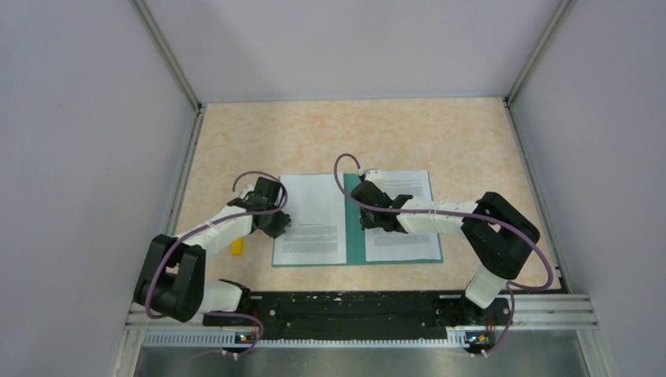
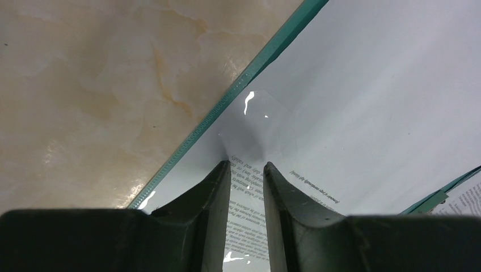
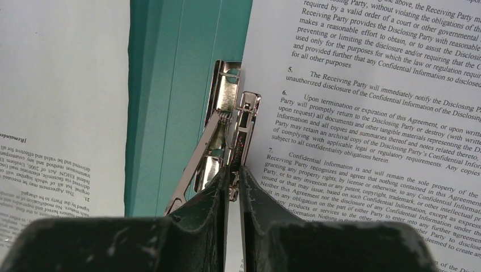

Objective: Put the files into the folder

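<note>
My right gripper clamps the metal fastener of the folder, beside the "Confidential Information" file. Whether my left gripper grips anything, I cannot tell.

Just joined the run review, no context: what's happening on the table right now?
Two arms are working on an open teal folder lying flat on the table. Printed files lie on both halves. The right gripper is closed on the lever of the metal clip at the spine. The left gripper sits at the folder's left edge, fingers nearly together over the left sheet; whether it pinches anything is unclear. A small yellow object lies beside the left arm.
</note>
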Motion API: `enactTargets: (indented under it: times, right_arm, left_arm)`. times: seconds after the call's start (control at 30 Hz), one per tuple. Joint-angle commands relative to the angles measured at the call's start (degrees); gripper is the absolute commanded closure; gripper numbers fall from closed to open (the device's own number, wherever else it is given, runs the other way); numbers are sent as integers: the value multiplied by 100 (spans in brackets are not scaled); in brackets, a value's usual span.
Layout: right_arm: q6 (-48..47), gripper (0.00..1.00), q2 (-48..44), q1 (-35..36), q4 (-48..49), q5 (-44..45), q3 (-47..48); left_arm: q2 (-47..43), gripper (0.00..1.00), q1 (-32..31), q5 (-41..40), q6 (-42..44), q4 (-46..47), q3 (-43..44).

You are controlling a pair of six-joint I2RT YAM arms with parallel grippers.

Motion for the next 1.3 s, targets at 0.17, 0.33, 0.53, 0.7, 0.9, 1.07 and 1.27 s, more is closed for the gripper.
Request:
enactTargets:
  times: [0.17,0.33,0.53,0.7,0.9,1.07,1.27]
  right_arm:
    - [-351,89,551,61,367,308,290]
    - [-472,89,681,-109,512,213,275]
    - [-585,89,708,-278,607,-35,267]
    - [-570,85,582,-306,563,-211,343]
    - [-538,81,323,-296,318,-261,561]
    - [-540,80,78,-300,188,-172,599]
    - [-481,80,-228,-302,-71,-85,605]
  left_arm:
    - [442,67,90,-125,23,-107,217]
    - [534,67,129,-184,54,-136,320]
    - [631,67,193,-245,172,-136,370]
    - [667,67,197,-317,212,-116,345]
    - [717,67,196,-319,196,-85,329]
    - [729,67,195,-345,204,-76,355]
    - [762,67,195,-330,204,-68,370]
